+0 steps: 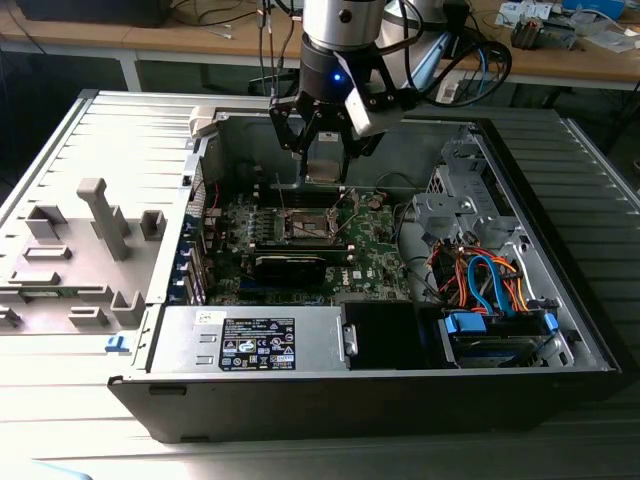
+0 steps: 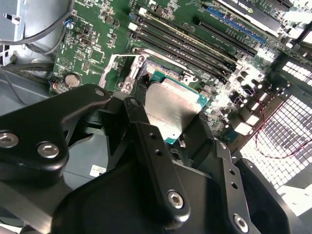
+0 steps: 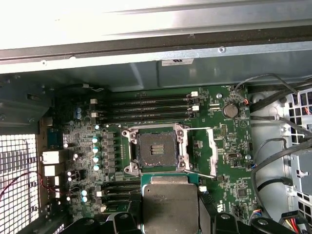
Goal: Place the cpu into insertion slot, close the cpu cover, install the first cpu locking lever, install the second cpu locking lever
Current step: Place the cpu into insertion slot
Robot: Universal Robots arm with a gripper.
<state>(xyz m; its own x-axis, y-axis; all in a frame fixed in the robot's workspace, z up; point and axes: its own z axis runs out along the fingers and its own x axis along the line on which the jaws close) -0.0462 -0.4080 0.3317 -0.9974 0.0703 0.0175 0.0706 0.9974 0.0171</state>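
Observation:
My gripper hangs over the open computer case, shut on the cpu, a flat silvery square chip with a green edge. In both wrist views the cpu sits between the black fingers above the green board. The insertion slot lies bare, with a dark centre and a metal rim, just beyond the chip and apart from it. The cpu cover stands swung open beside the slot. In the exterior view the slot is below and slightly nearer than the gripper.
Long memory slots run behind the socket and a black card lies in front of it. The power supply, drive cage and coloured cables fill the case's near and right side. A grey fixture stands at the exterior view's left.

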